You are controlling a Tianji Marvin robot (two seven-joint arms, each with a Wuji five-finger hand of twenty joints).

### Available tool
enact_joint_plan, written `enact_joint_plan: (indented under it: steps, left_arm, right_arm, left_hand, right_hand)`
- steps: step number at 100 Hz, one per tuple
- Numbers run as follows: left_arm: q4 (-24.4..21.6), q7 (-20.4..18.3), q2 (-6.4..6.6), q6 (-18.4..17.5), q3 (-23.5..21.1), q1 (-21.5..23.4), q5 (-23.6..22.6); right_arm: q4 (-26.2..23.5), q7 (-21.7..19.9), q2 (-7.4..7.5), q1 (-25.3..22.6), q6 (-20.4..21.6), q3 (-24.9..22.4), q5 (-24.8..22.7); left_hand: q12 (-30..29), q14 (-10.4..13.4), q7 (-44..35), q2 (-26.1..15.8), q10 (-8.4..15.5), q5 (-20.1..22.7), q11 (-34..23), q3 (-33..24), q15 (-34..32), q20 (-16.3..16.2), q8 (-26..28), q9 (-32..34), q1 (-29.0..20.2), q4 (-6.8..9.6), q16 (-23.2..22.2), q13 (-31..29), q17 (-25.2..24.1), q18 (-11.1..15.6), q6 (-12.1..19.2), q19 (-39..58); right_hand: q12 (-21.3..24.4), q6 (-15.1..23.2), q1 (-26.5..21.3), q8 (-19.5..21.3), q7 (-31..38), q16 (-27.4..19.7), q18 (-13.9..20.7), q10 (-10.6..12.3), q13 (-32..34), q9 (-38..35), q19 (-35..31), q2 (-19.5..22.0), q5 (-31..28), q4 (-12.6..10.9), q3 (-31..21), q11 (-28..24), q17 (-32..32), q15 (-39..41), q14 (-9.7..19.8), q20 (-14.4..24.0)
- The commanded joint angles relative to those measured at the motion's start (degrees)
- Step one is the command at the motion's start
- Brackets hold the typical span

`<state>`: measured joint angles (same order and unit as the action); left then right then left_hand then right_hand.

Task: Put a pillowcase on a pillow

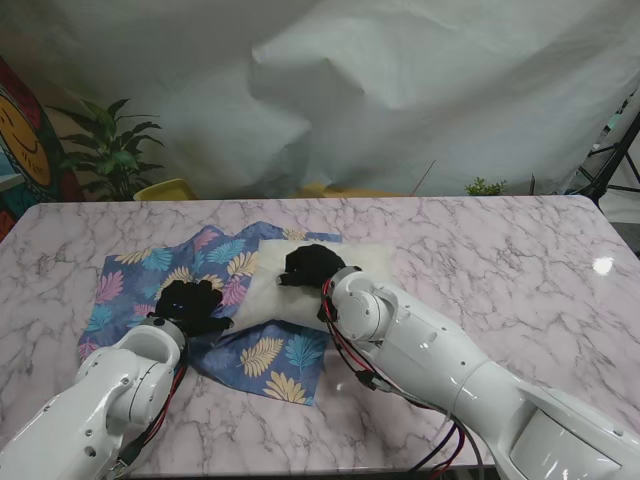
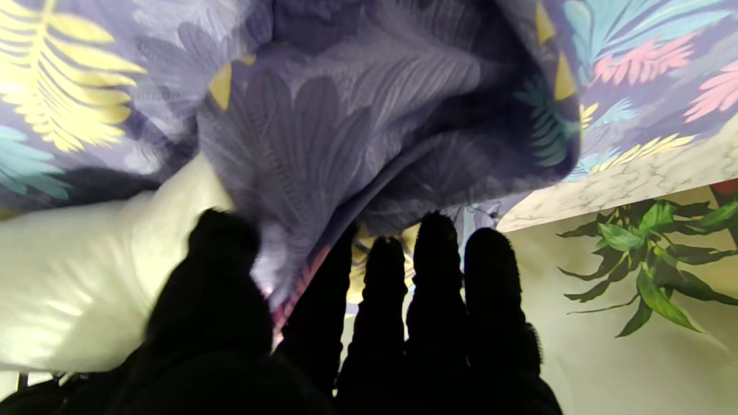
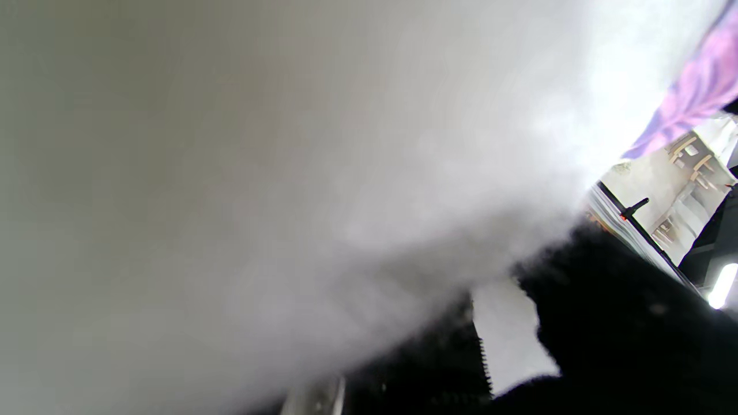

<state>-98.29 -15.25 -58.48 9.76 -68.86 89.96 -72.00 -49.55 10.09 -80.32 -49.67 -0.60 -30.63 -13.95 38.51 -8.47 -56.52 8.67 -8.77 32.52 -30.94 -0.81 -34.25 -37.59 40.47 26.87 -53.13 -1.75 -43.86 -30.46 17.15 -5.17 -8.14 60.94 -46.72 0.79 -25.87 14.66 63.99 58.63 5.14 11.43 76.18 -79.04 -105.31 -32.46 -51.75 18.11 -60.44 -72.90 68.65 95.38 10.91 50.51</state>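
The task stands at an early to middle stage, in my judgement. The soft white rectangular pillow (image 1: 340,285) lies near the middle of the pink-veined marble table (image 1: 520,270), slightly toward its left half. The blue cotton pillowcase printed with yellow, pink and teal leaves (image 1: 215,270) is spread flat on the table to the pillow's left and nearer to me.

Insertion appears started. The pillow's left end sits over or just inside the pillowcase, and the left wrist view shows a lifted fold of printed cloth arching over white pillow fabric. Most of the pillow, toward the right, is uncovered. Remaining work: draw the case along the full length of the pillow and settle the corners.

The black-gloved left hand (image 1: 190,305) is at the case's opening edge, thumb on one side of the cloth and fingers (image 2: 435,276) on the other, pinching the raised layer. The black-gloved right hand (image 1: 310,265) rests on top of the pillow near its left end; whether it grips or only presses I cannot tell, since the right wrist view is filled with blurred white fabric.

Condition of the case: rumpled, with one corner folded out toward the table's near edge. The pillow looks plump and compressible.
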Motion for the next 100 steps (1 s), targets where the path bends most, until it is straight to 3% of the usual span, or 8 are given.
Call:
enact_joint_plan:
  steps: [1,13,20,29,43,62,78,100]
  left_arm:
    - [-0.3,-0.6,-0.65,0.6,0.1,0.3,1.5]
    - [-2.0,-0.8,-0.88,1.2,-0.9,1.5,5.4]
    - [-2.6,-0.1,-1.04,1.4,-1.3,2.0,7.7]
    - [-2.5,1.6,-1.23,1.2,-1.4,2.1,8.5]
    - [-2.8,3.0,-1.49,1.4,-1.4,2.4,10.8]
    - [-4.4,6.3,-1.94,2.7,-0.7,3.6,10.2]
    - [-4.9,11.0,-2.60,5.9,1.5,3.9,9.6]
    - [-5.8,10.8,-2.56,5.5,2.8,4.0,9.5]
  right_arm:
    - [-0.4,-0.3,-0.10,-0.3,-0.4,-0.1,0.0]
    - [0.0,-0.6,-0.14,-0.1,-0.6,0.0,0.1]
    - [0.3,-0.6,-0.27,0.0,-0.6,0.1,0.2]
    - [0.5,-0.5,-0.41,0.1,-0.5,0.2,0.3]
    - [0.6,-0.4,-0.59,0.2,-0.4,0.3,0.3]
    - [0.8,-0.6,-1.46,0.3,-2.1,0.0,2.5]
    - [0.8,0.3,-3.20,0.0,-5.5,-1.2,6.5]
    - [-0.4,2.8,-4.45,-0.3,-10.6,-3.5,9.8]
  left_hand:
    - [0.3,0.4,-5.0,2.6,2.4,1.9,-1.4,-3.2,-2.1,0.8,-2.3,1.9,-6.7,0.66,-0.5,-1.7,1.1,0.9,6.9,3.0]
    - [0.2,0.5,-7.9,2.9,2.3,1.3,-1.7,-4.1,-1.9,1.3,-2.0,1.1,-9.3,0.95,-0.2,-0.9,0.4,1.2,8.0,3.3]
    - [0.5,0.5,-7.9,5.3,2.2,2.3,-2.4,-8.9,-1.7,1.9,-0.8,0.4,-7.5,1.84,0.2,-0.5,0.1,1.1,7.2,3.0]
    - [1.0,0.1,-8.0,9.8,2.0,4.2,-2.8,-21.0,0.1,2.6,1.0,-0.1,-2.2,1.45,2.3,0.3,-0.4,0.7,5.6,1.9]
    - [0.9,-0.1,-8.5,12.4,1.6,5.5,-2.9,-28.5,1.3,3.3,2.7,-1.4,0.7,1.93,3.7,1.6,-1.1,0.8,3.4,0.3]
    - [0.9,0.0,-8.7,14.2,1.5,7.3,-2.7,-31.9,2.2,3.8,2.7,-3.0,1.9,1.61,4.3,3.6,-3.2,0.9,2.6,-1.6]
    - [1.0,-0.1,-9.4,15.8,1.5,8.2,-2.9,-35.7,2.2,3.5,2.4,-3.3,3.0,1.56,4.5,4.0,-3.8,0.7,0.7,-2.2]
    - [1.0,0.1,-9.8,16.5,2.0,9.0,-3.2,-37.3,2.3,3.7,2.5,-3.4,3.1,1.54,4.6,4.3,-4.5,0.6,-1.0,-3.1]
  right_hand:
    - [-0.9,-2.2,-1.4,0.7,2.1,-0.3,20.6,1.7,-0.6,-4.0,-14.7,3.0,-6.3,-2.1,-3.0,-7.9,3.8,5.3,-1.4,0.4]
    - [-0.9,-2.2,-1.4,0.7,2.1,-0.3,20.6,1.7,-0.6,-4.0,-14.7,3.0,-6.3,-2.2,-3.0,-7.8,3.8,5.3,-1.4,0.4]
    - [-0.9,-2.2,-1.3,0.7,2.1,-0.3,20.6,1.7,-0.6,-3.9,-14.7,2.9,-6.2,-2.1,-3.0,-7.8,3.8,5.3,-1.4,0.4]
    - [-0.9,-2.2,-1.4,0.7,2.1,-0.3,20.6,1.7,-0.6,-4.0,-14.7,3.0,-6.2,-2.2,-3.0,-7.8,3.8,5.3,-1.4,0.3]
    - [-0.9,-2.2,-1.4,0.7,2.2,-0.3,20.6,1.8,-0.6,-3.9,-14.7,3.0,-6.2,-2.1,-3.0,-7.7,3.8,5.3,-1.4,0.3]
    - [-0.9,-2.9,-1.7,0.7,2.3,-0.3,20.6,1.8,-0.6,-4.0,-14.7,3.0,-6.3,-2.2,-3.3,-7.8,3.8,5.3,-1.4,0.3]
    - [-0.9,-4.2,-2.5,1.1,2.6,-0.3,20.4,1.5,-0.5,-4.0,-14.7,3.6,-6.3,-2.3,-3.5,-7.9,3.8,5.4,-1.5,0.2]
    - [-0.8,-5.6,-3.6,1.9,2.6,-0.3,20.3,1.3,-0.6,-4.0,-14.7,4.2,-6.2,-2.4,-3.3,-7.9,3.9,5.6,-1.6,0.3]
